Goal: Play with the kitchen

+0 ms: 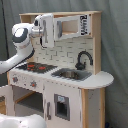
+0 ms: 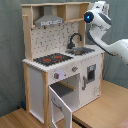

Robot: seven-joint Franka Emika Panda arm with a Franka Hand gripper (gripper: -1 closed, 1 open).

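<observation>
We see the kitchen [image 1: 65,75] standing upright in both exterior views [image 2: 62,70], a tall toy unit in white and light wood, resting on a wooden floor [image 2: 107,107] in the second exterior view. Its black-and-red hob [image 1: 34,66] sits on the worktop [image 1: 97,80] beside the sink [image 1: 71,74], and the black faucet [image 1: 84,58] curves up behind the basin. Above, the tile-patterned back [image 2: 55,36] carries the grey hood [image 2: 49,21] under the top shelf. In the second exterior view one lower door [image 2: 65,106] under the hob hangs open, swung outward.

The white arm [image 1: 22,42] reaches up to the upper section of the kitchen. In the first exterior view its end effector [image 1: 50,31] is up at the hood level, at the first exterior view's left of the top section; in the second exterior view the arm's head with a blue light [image 2: 95,15] sits at the top corner on the second exterior view's right. We cannot tell how far the end effector is open, nor whether it has hold of anything
</observation>
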